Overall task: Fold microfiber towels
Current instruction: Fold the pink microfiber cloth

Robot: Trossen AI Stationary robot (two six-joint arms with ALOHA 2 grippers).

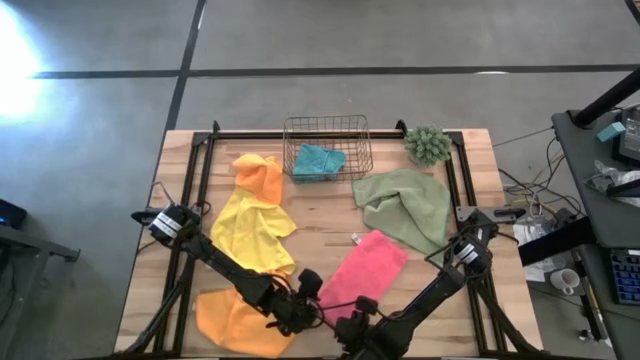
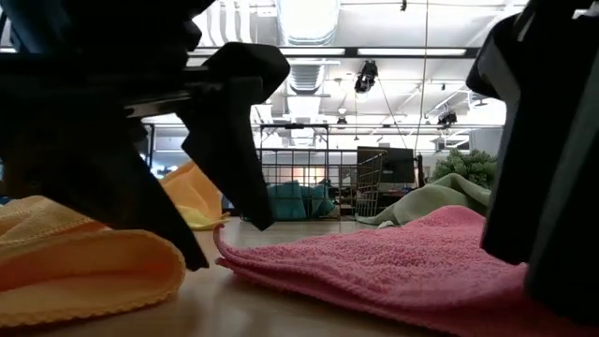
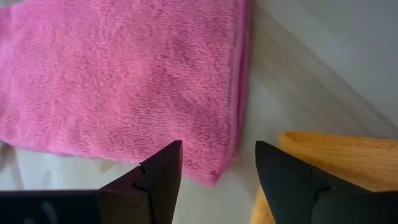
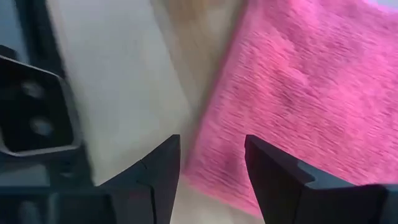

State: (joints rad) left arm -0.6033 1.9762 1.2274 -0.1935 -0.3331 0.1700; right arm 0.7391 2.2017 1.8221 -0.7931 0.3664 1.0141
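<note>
The arms reach in from the 9 and 3 o'clock edges of the light wooden desk (image 1: 330, 215).

Left hand (image 3: 217, 177): fingers part open, nothing between them. It sits low over the near corner of the pink microfiber towel (image 1: 365, 275), with the hem of that corner just ahead of the finger gap. Beside it lies the edge of an orange microfiber towel (image 1: 235, 320).

Right hand (image 4: 211, 168): fingers apart, empty, poised over the near edge of the same pink towel; bare desk wood shows next to the hem.

Pink towel: flat, a slanted oblong at about 5 o'clock from desk centre, its near end between the two hands. In the low view its edge looks doubled over.

Other cloths:
- orange towel, bunched, at 7 o'clock, near the front edge
- yellow microfiber towel (image 1: 250, 230), spread loosely at 9 o'clock
- a second orange towel (image 1: 260, 175), crumpled, touching the yellow one's far end, at 10 o'clock
- olive green microfiber towel (image 1: 405, 205), rumpled, at 2 o'clock, its near corner close to the pink towel's far end
- teal microfiber towel (image 1: 318, 162), inside the wire basket (image 1: 327, 125) at 12 o'clock

Small green spiky plant (image 1: 428, 145) at the 1 o'clock corner, just beside the basket.
</note>
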